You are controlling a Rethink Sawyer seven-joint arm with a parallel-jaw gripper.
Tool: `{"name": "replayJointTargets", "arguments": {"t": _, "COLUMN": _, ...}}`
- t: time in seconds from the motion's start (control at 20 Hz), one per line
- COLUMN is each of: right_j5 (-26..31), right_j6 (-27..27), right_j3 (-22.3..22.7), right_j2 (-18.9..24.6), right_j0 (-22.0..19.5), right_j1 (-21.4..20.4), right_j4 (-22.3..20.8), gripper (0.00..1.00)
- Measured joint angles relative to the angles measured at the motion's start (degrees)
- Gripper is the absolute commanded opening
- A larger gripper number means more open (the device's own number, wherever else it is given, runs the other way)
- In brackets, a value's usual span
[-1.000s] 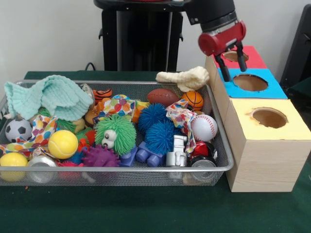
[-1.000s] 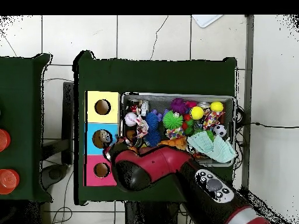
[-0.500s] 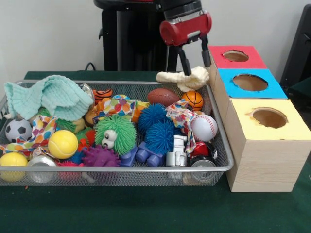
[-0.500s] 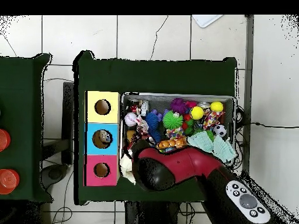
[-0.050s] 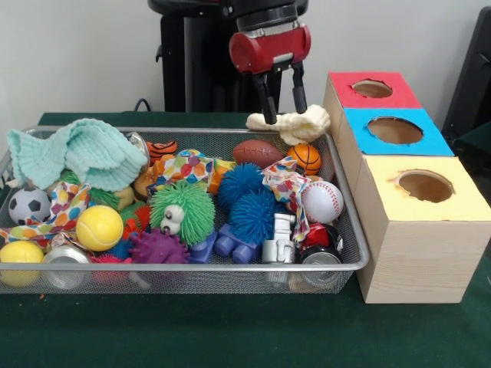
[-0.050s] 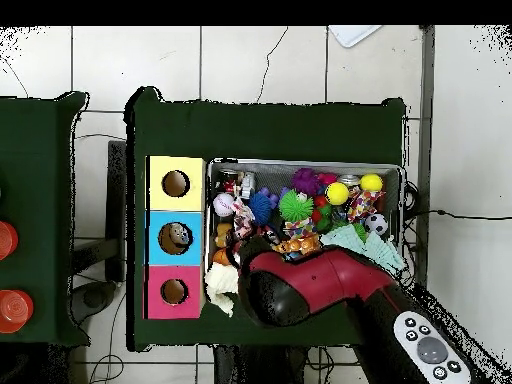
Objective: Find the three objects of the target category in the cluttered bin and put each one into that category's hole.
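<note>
My red gripper point(image 5: 285, 112) hangs open and empty at the bin's back right corner, its fingertips just above a cream crumpled cloth that lies across the rim. The wire mesh bin point(image 5: 192, 267) holds a football point(image 5: 257, 152), a small basketball point(image 5: 307, 158), a baseball point(image 5: 322, 201), a tennis ball point(image 5: 99, 228) and a soccer ball point(image 5: 28, 205). To the right stands a wooden box with a red hole point(image 5: 372, 88), a blue hole point(image 5: 395, 130) and a yellow hole point(image 5: 424, 185). From overhead the arm's head point(image 6: 275, 295) hides the fingers; the cream cloth point(image 6: 222, 285) shows beside it.
Also in the bin: a green furry toy point(image 5: 182, 211), two blue spiky balls point(image 5: 253, 216), a purple spiky ball point(image 5: 157, 247), a mint cloth point(image 5: 77, 153), patterned fabric scraps point(image 5: 285, 184), small cans point(image 5: 321, 257). Something sits inside the blue hole point(image 6: 175, 238) in the overhead view.
The gripper has swung from above the red and blue holes leftward to the bin's back rim and risen slightly. It stayed open and empty.
</note>
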Motion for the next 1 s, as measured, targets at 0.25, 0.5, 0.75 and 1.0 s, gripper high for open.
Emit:
{"name": "replayJointTargets", "arguments": {"t": 0.25, "right_j5": 0.00, "right_j6": 0.00, "right_j3": -2.40, "right_j2": -2.54, "right_j0": 1.07, "right_j1": 0.08, "right_j4": -4.76, "gripper": 1.00}}
{"name": "replayJointTargets", "arguments": {"t": 0.5, "right_j5": -0.01, "right_j6": 0.00, "right_j3": -4.22, "right_j2": -3.52, "right_j0": 0.25, "right_j1": 0.18, "right_j4": -6.90, "gripper": 1.00}}
{"name": "replayJointTargets", "arguments": {"t": 0.75, "right_j5": 0.00, "right_j6": 0.00, "right_j3": -4.91, "right_j2": -3.50, "right_j0": -2.22, "right_j1": 0.43, "right_j4": -7.31, "gripper": 1.00}}
{"name": "replayJointTargets", "arguments": {"t": 1.0, "right_j5": 0.00, "right_j6": 0.00, "right_j3": -5.80, "right_j2": -3.49, "right_j0": -6.44, "right_j1": 1.25, "right_j4": -8.81, "gripper": 1.00}}
